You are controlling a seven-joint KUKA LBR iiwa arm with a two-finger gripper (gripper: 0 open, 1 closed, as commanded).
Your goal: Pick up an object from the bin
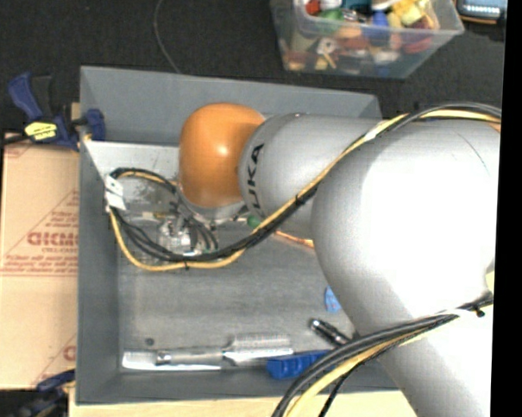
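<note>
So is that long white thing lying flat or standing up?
Lying flat: the long white thing rests lengthwise on the bin floor.

Grey bin (205, 305) holds white-and-blue stick (211, 358), black pen (327, 331).

**Where things lay in the bin**

We found the gripper (184, 234) low in the grey metal bin (96, 326), toward its far left corner. Along the near wall lay a long silver-and-blue brush-like tool (229, 357). Just behind its right end sat a short black cylinder (325, 329), and behind that a small blue scrap (330, 299).
</note>
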